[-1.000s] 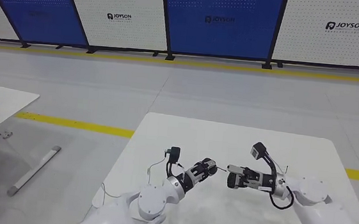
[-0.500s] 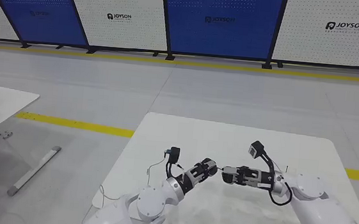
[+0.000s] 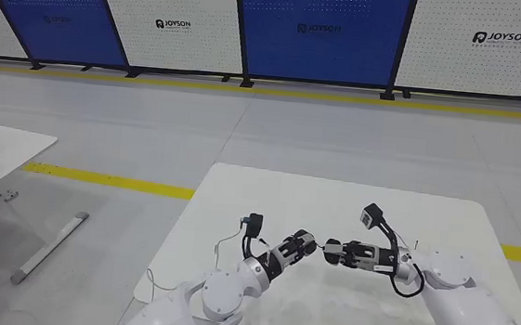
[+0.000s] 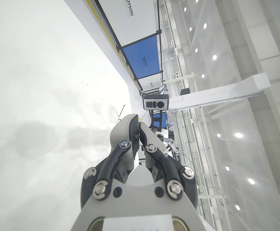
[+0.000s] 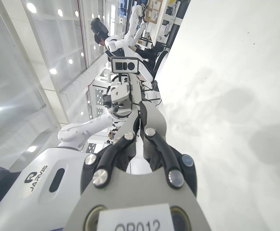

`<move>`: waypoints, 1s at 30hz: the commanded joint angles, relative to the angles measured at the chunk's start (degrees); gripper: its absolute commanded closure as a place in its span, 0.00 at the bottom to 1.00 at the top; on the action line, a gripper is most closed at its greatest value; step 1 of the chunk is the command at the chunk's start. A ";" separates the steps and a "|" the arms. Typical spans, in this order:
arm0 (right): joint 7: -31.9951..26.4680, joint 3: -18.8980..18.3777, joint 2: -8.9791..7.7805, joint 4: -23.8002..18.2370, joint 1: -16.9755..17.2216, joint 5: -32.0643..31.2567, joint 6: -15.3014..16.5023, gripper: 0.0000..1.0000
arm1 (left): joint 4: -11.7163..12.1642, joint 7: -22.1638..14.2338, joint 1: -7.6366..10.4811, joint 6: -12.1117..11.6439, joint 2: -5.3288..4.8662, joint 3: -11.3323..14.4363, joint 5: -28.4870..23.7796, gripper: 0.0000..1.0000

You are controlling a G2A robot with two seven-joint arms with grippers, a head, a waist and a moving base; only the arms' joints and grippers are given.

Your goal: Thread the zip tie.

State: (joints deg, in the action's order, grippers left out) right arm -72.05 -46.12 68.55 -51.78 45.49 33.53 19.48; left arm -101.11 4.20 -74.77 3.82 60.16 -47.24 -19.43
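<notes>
Over the white table (image 3: 266,200), my right arm (image 3: 437,271) has slid in toward my left arm (image 3: 249,271) during the last 1 second, while the left has barely stirred. The 2 sets of fingertips, apart then, now stand just beside each other above the table's middle. My left fingers (image 4: 124,129) are pinched narrow on a small black nub of the zip tie (image 4: 136,136). My right fingers (image 5: 153,118) are pressed shut on what looks like its thin strap, which runs toward my left fingers. I judge the closing gap means my right hand is taking the zip tie over from my left. Whether the tip has entered the head is too small to tell.
</notes>
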 commanded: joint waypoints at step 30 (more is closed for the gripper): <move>-0.97 -1.50 0.30 -0.72 0.38 -2.69 0.00 1.00 | 4.43 -15.16 -0.49 -6.94 -0.54 -3.37 1.29 0.00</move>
State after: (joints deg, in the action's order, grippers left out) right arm -73.02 -47.62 68.85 -52.50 45.87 30.84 19.48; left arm -96.63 -11.84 -75.22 -3.67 59.60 -50.61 -18.14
